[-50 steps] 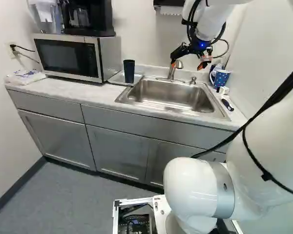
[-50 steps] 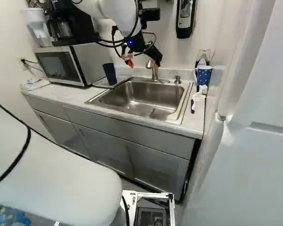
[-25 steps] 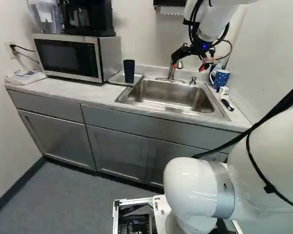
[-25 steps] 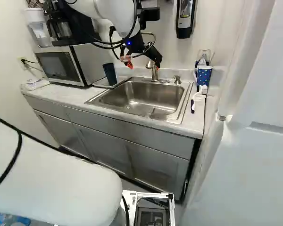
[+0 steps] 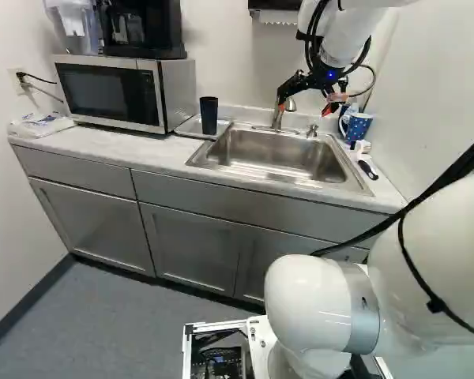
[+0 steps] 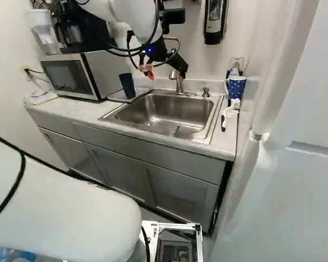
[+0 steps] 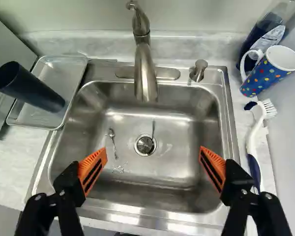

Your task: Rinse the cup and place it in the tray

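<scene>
the dark cup (image 7: 29, 88) is standing mouth up in the tray, so the placing half of the task is looking done. the table (image 5: 103, 144) is carrying everything here, and the sink (image 7: 137, 221) is taking up its middle. no cup is sitting in the basin, and no water is showing under the faucet (image 7: 144, 69). the gripper (image 7: 153, 152) is hanging over the basin, its orange pads (image 7: 92, 169) standing wide apart and holding nothing. the tray (image 7: 66, 73) is lying just beside the sink, on the microwave (image 5: 110, 91) side, and the cup is the one thing showing in it. whether that cup is wet or rinsed, the views are not letting me tell. on the sink's other side a dotted mug (image 7: 268, 71) is standing by a brush (image 7: 255, 132); if the task is meaning that one, everything is waiting to be done. otherwise, i'm judging, only backing the arm away is remaining. smallest of all, a spoon (image 7: 112, 142) is lying in the basin.
</scene>
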You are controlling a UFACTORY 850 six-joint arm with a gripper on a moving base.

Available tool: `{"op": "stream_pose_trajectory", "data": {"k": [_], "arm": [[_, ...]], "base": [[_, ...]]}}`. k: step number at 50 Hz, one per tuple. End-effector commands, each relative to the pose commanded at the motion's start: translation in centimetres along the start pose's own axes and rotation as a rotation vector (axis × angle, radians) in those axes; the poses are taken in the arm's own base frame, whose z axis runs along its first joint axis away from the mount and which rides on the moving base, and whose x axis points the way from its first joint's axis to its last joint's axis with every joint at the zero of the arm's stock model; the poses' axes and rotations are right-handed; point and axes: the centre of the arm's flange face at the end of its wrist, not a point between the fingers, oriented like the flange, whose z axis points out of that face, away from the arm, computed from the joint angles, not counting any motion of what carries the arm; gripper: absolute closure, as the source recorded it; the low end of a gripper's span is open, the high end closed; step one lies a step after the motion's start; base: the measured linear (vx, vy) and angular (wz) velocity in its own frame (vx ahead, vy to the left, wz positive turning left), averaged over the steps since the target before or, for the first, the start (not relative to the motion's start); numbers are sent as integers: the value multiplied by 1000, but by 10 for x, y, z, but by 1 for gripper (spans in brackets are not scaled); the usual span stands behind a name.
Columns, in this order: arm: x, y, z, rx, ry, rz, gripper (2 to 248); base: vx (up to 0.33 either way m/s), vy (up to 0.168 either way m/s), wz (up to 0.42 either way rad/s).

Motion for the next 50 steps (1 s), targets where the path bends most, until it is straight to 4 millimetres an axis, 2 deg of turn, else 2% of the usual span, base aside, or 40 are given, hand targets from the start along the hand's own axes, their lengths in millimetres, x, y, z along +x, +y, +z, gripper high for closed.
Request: {"op": "stream_pose_trajectory", "data": {"k": [50], "arm": [[0,0,0,0,0,0,3]], "base": [[-6,2,-2]]}}
